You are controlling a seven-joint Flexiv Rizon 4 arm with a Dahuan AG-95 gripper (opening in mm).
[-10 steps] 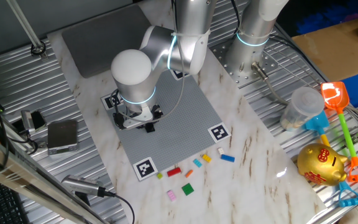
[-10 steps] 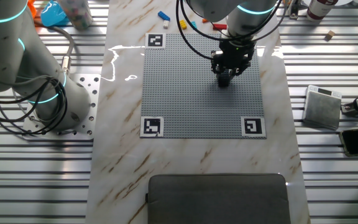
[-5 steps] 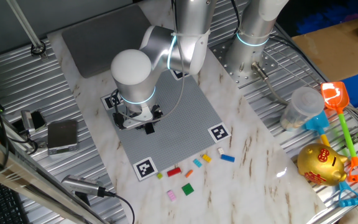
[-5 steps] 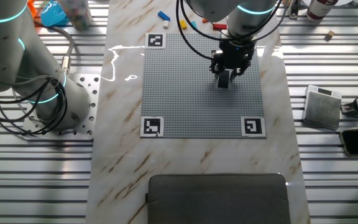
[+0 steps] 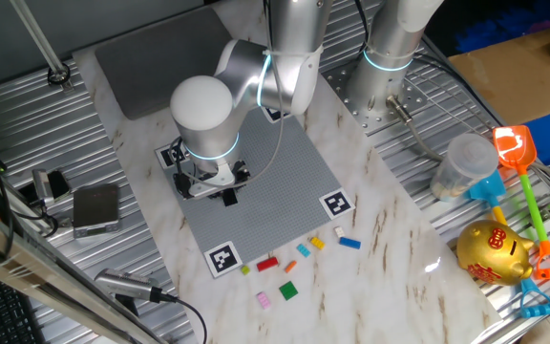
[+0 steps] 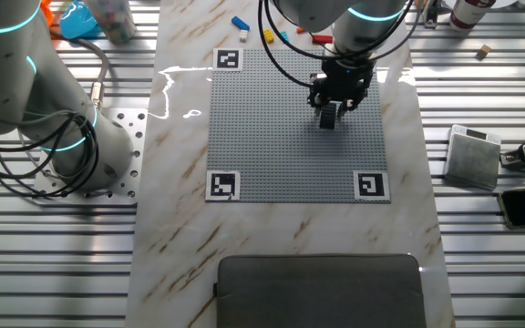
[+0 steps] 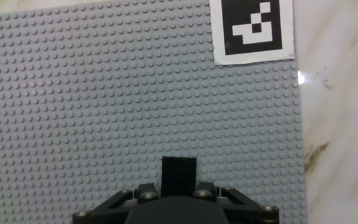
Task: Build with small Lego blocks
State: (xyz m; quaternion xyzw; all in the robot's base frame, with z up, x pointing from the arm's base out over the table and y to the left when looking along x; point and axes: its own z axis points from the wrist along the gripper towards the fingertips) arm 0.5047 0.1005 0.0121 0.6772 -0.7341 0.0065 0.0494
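Low over the large grey studded plate (image 5: 285, 172), near its left side, hangs my gripper (image 5: 229, 197). In the other fixed view the gripper (image 6: 330, 118) is above the plate (image 6: 272, 128), right of centre. The hand view shows a black Lego block (image 7: 179, 176) standing between my jaws, just above the plate (image 7: 104, 93). Several small Lego blocks lie loose on the marble in front of the plate: red (image 5: 267, 263), green (image 5: 287, 290), pink (image 5: 264, 300), blue (image 5: 349, 243) and orange (image 5: 304, 250). Some show at the far edge in the other fixed view, such as a blue one (image 6: 239, 22).
Black-and-white markers (image 7: 252, 31) sit at the plate's corners. A second arm's base (image 5: 390, 57) stands behind the plate. A dark grey pad (image 5: 151, 57) lies at the table's far end. A metal box (image 5: 95, 208) is to the left and toys (image 5: 518, 162) to the right.
In the other fixed view the gripper tip has stayed at the same height above the plate. Only my jaws have opened a little.
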